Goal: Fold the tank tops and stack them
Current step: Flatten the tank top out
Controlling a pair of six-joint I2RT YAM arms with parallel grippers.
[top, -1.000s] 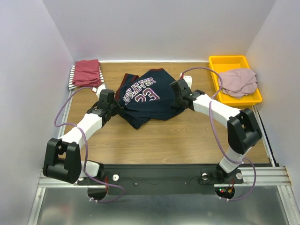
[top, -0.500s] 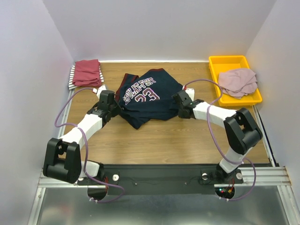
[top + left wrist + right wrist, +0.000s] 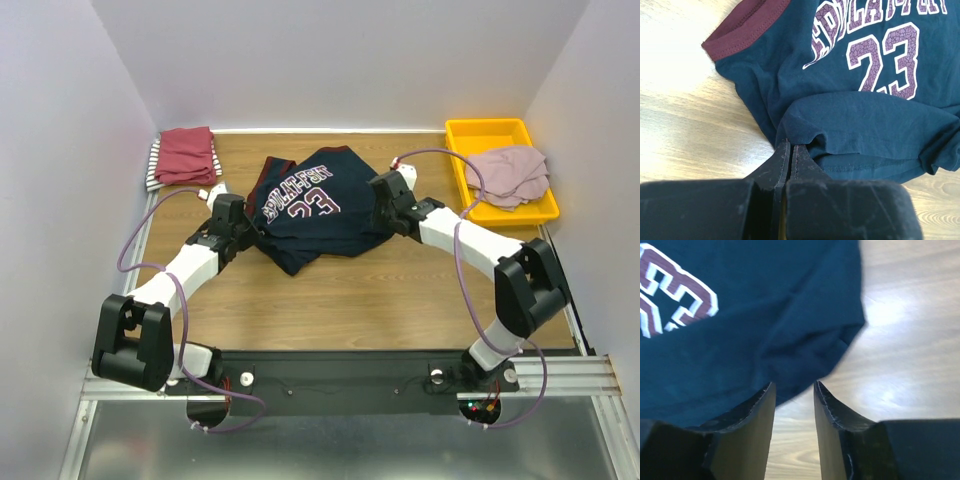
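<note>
Nearest the arm bases, the bare counter (image 3: pixel 400 290) is lying in front of the work. The left tool (image 3: pixel 790 150) is clenching its fingers on the near-left fold of the navy jersey (image 3: pixel 320 205), seemingly to anchor that edge so the cloth is not sliding. The right tool (image 3: pixel 794 387) is standing released, fingers apart, with the jersey's right corner lying just at the tips. Probably it is lining up to take this corner for a fold. The jersey is lying crumpled in the middle of the counter, its number facing up. Farther back, the dark-red top (image 3: pixel 186 155) is resting folded on the striped top (image 3: pixel 153 172) in the far-left corner, apparently forming the stack. The dusty-pink top (image 3: pixel 510 172) is waiting unfolded in the yellow tray (image 3: pixel 485 130) at the far right.
</note>
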